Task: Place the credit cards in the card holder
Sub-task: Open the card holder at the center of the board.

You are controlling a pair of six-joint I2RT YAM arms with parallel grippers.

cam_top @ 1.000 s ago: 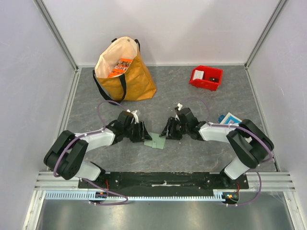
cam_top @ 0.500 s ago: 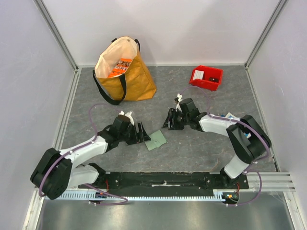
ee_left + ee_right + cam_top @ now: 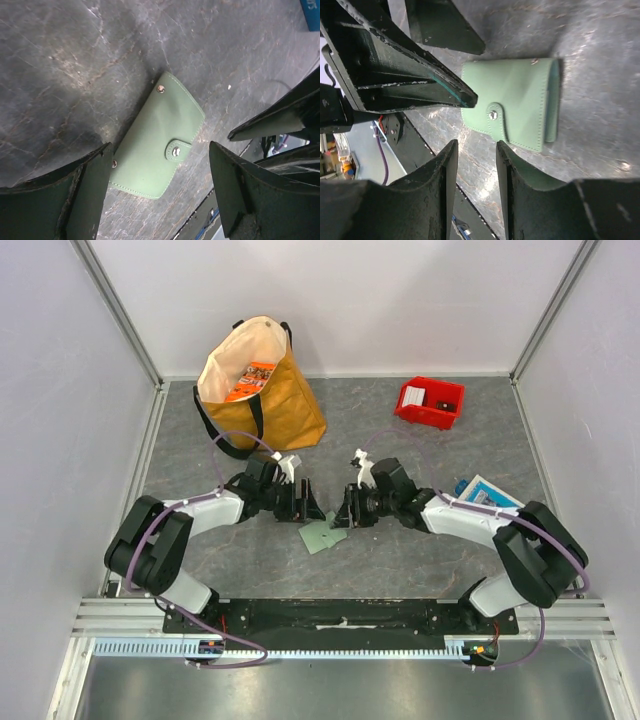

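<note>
Compared with half a second ago, both arms now stand swung in toward each other over the middle of the desk, and the card holder (image 3: 320, 536) lies slightly turned but in much the same spot. In the top view, the left end effector (image 3: 308, 508) sits just far-left of the holder and the right end effector (image 3: 341, 516) just far-right of it, both close above its far edge. No credit cards can be picked out for certain. In the left wrist view, the left jaws are spread wide and empty. The holder lies flat on the desk below the gap between them, snapped shut, its long axis slanting across the line from finger to finger. In the right wrist view, the right jaws are partly open and hold nothing. The holder lies just beyond the fingertips rather than between them, its snap tab facing them. The left arm looks better placed to come down astride it.
</note>
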